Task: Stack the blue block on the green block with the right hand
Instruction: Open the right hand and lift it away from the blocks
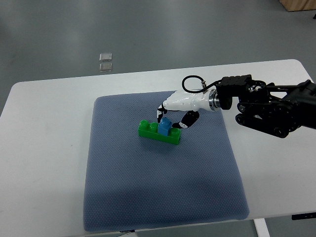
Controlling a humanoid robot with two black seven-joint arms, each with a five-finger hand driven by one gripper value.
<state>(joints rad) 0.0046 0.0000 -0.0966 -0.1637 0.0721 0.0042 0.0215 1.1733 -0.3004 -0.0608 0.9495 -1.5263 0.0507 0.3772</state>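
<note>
A long green block [158, 133] lies on the blue-grey mat [163, 197], a little left of the mat's middle. A small blue block [164, 127] sits on top of it, near its right half. My right hand [170, 117], white with black finger joints, reaches in from the right and hovers just behind and over the blue block. Its fingers [160, 112] curl down around the blue block's back and right side, touching or nearly touching it. Whether they still grip it I cannot tell. The left arm does not show.
The mat lies on a white table [44, 148] with rounded corners. My black forearm [266, 106] crosses the table's right side. Two small clear squares [105, 61] lie on the grey floor beyond the table's far edge.
</note>
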